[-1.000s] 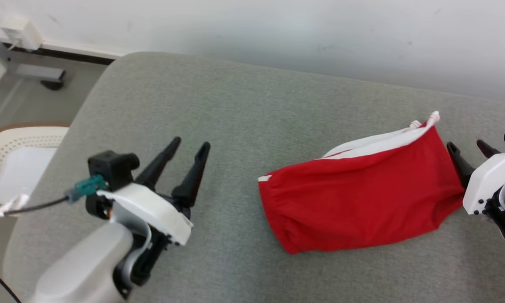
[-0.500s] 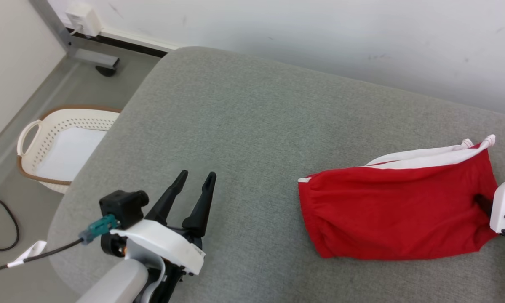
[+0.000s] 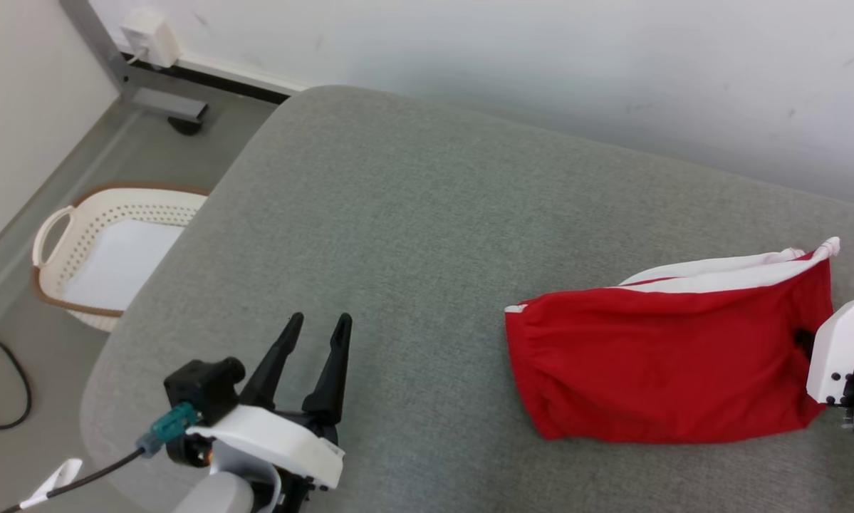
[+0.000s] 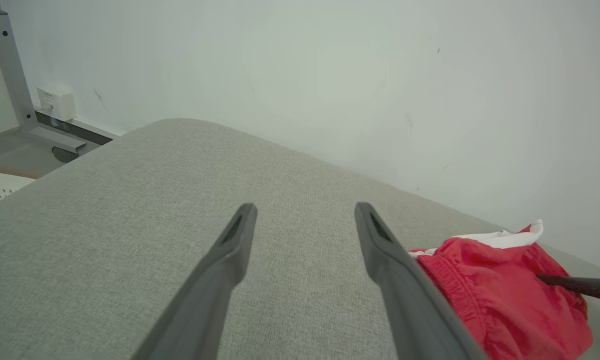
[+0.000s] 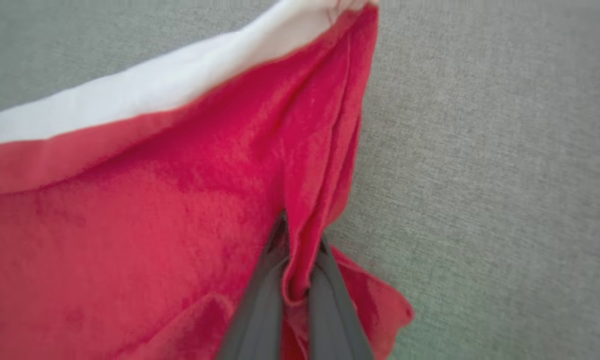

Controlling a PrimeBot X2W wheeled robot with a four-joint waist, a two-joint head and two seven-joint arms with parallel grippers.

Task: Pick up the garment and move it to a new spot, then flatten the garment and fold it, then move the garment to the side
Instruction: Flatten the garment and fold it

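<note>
Red cloth garment with a white band (image 3: 654, 370) lying on the right part of a grey upholstered bench (image 3: 398, 214), close to the white wall (image 3: 540, 57); the white band runs along the edge nearest that wall. My right end effector (image 3: 801, 340) meets the garment's right edge. In the right wrist view my right end effector (image 5: 300, 235) is clenched on a raised fold of the garment (image 5: 154, 210), pinched between its two dark fingers. My left end effector (image 3: 320, 320) is over the bench's lower left part, well apart from the garment, released and grasping nothing. In the left wrist view my left end effector (image 4: 305, 207) has its fingers spread, with the garment (image 4: 500, 300) beyond the right one. A white perforated plastic basket with a brown rim (image 3: 142, 208) stands on the floor (image 3: 13, 299) beside the bench's left end.
</note>
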